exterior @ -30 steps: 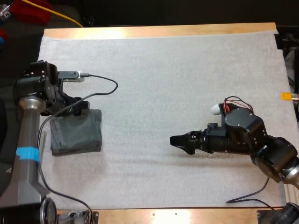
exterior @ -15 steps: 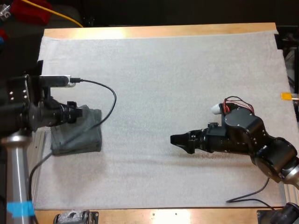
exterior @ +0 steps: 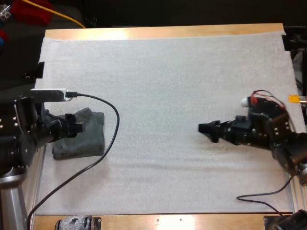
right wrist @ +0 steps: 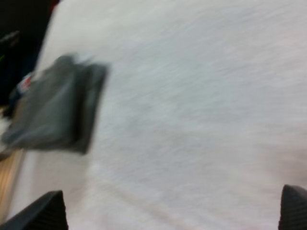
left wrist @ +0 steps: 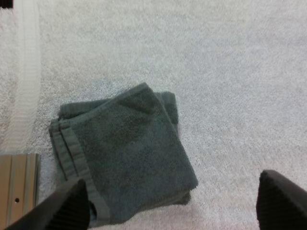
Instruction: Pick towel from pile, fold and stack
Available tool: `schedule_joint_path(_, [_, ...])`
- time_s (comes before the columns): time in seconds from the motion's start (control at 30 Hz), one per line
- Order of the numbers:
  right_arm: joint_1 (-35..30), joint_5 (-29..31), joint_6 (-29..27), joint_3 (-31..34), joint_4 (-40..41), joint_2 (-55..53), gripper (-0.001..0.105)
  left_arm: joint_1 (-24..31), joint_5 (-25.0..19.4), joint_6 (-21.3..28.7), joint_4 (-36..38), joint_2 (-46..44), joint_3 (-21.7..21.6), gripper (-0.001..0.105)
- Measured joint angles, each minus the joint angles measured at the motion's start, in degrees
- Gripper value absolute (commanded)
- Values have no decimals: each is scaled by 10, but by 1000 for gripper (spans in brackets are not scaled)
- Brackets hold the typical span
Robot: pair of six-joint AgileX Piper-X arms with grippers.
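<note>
Both arms have drawn back over the last second: your left gripper (exterior: 72,127) has pulled away from the folded towel (exterior: 88,134) toward the near left corner, and your right gripper (exterior: 207,129) has retreated toward the right edge of the mat (exterior: 168,72).

Your left gripper is released. In the left wrist view its fingers (left wrist: 72,203) stand wide apart above the towel (left wrist: 124,153), touching nothing. Your right gripper is also released and empty. Its fingers (right wrist: 45,211) are spread over bare mat, well apart from the towel (right wrist: 53,115) across the table.

The towel lies with its top layer askew at the left edge of the mat, folded, with several layers showing along one side. You cannot tell from these views whether that is one towel or a small stack.

Judging by this, the pick, fold and placing look done for this towel, and both arms seem to be clearing off. What is left depends on whether more towels wait. No crumpled one lies on the mat as the high view shows it.
</note>
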Motion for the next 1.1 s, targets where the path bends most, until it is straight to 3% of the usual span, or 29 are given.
schedule_joint_path(0.2, [-89, 0, -59, 0, 59, 0, 85, -1, 1, -1, 2, -18, 0, 68])
schedule_joint_path(0.37, [-164, 3, -102, 0, 98, -7, 85, -34, 3, -1, 6, -20, 0, 68])
schedule_joint_path(0.6, [-265, 24, -118, 0, 127, -45, 85, -59, -7, 3, 18, -20, 0, 68])
schedule_joint_path(0.67, [-277, 37, -121, 0, 128, -58, 85, -59, -17, 3, 18, -25, 0, 68])
schedule_joint_path(0.83, [-279, 70, -190, 0, 166, -120, 85, -59, -21, 7, 1, -64, 3, 68])
schedule_joint_path(1.1, [-279, 121, -200, 0, 189, -204, 85, -59, -21, 7, -29, -114, 3, 68])
